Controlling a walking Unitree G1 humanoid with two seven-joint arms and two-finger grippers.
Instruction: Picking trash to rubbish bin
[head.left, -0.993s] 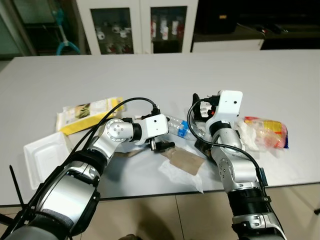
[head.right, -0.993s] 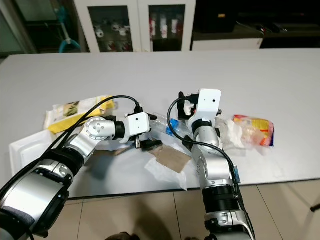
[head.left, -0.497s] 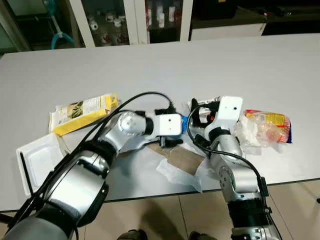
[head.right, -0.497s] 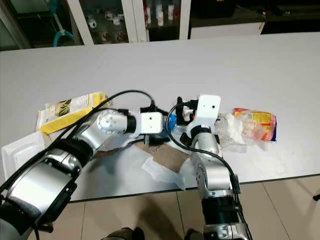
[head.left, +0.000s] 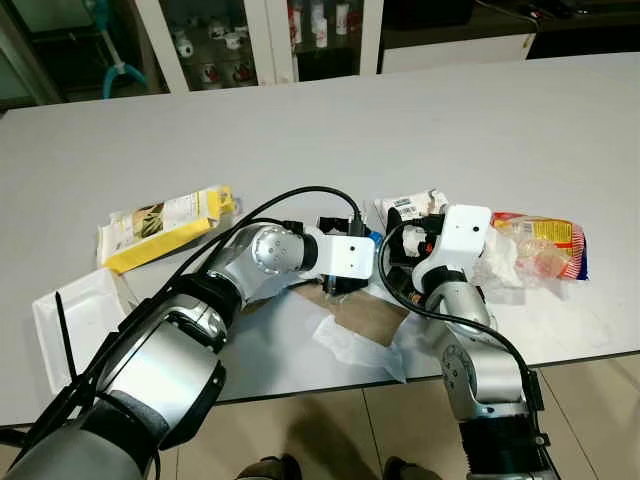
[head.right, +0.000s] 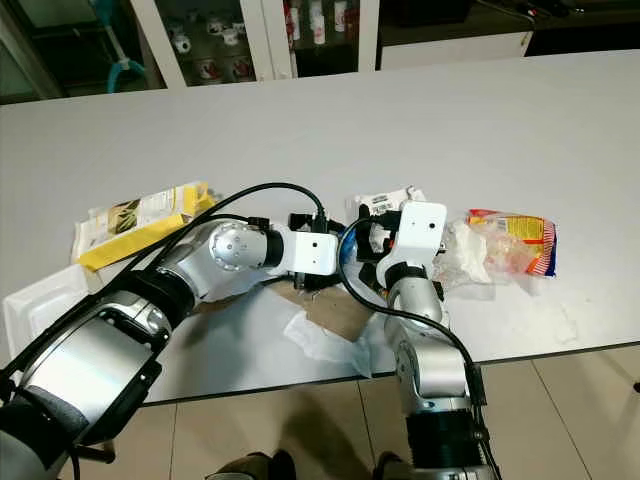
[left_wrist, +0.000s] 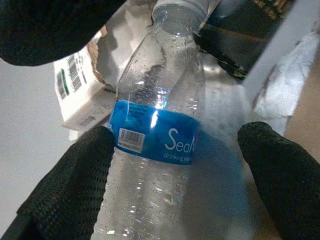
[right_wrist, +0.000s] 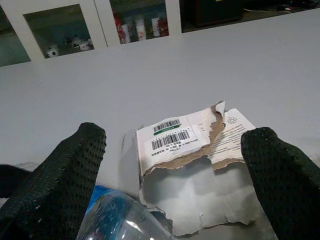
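White crumpled plastic wrap (head.left: 355, 345) hangs at the near edge of the grey table (head.left: 330, 140), with a flat brown cardboard scrap (head.left: 365, 315) partly on it. White foam tray (head.left: 75, 320) sits at the near left corner. Left gripper (left_wrist: 175, 165) is reached across to table centre, fingers (left_wrist: 70, 185) spread wide on either side of a clear plastic water bottle with blue label (left_wrist: 160, 140); one pad looks to be against the label edge, the other stands off it, so straddling, not pinching. Bottle lies on its side on the table between the two wrists, cap end pointing away from the left gripper toward a torn white cardboard box with barcode stickers (right_wrist: 187, 142). Right gripper (right_wrist: 175, 165) sits just beside the bottle on the opposite side, fingers (right_wrist: 280, 170) splayed open, nothing between them; bottle's rounded end shows low in the right wrist view, the torn box lying just beyond it. Right of the right wrist: crumpled white tissue (head.left: 497, 265) touching a clear snack bag with red, yellow and blue print (head.left: 545, 245). Left side, beyond the tray: yellow and white flat packet (head.left: 165, 225) lying apart from the rest. Far behind the table: white glass-door cabinet (head.left: 255, 40) with small items on its shelves.
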